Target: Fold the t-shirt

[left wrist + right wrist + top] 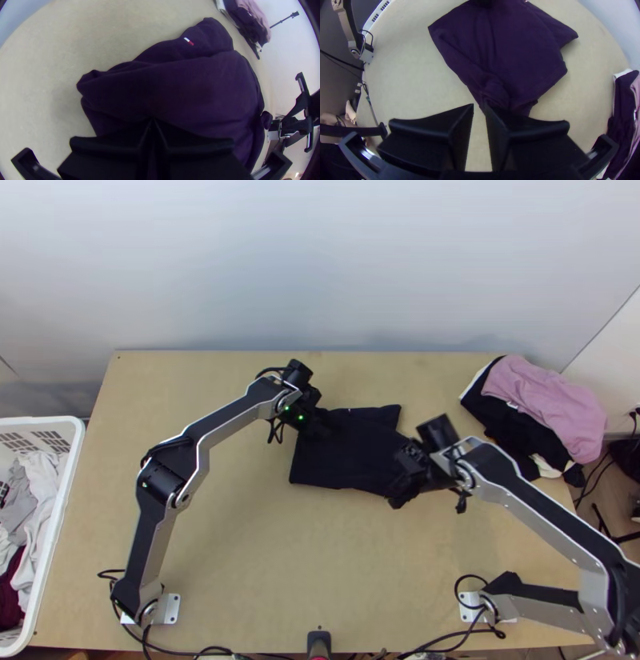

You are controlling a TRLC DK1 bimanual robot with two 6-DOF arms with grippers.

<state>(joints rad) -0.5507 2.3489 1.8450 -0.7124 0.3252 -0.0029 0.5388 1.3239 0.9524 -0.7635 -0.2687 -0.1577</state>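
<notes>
Left black pincer (152,119): closed, grip unclear
Right black pincer (479,106): slightly open
Dark cloth t-shirt (349,456): folded, under left pincer, by right pincer's tips; likely light, limp
Hold: bunched corner, all layers

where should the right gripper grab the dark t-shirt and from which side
Probably by the bunched corner of the t-shirt nearest the right gripper, coming from that gripper's side, fingers astride a fold: cloth bunches there into small folds that should pinch easily, while the middle lies flatter.
</notes>
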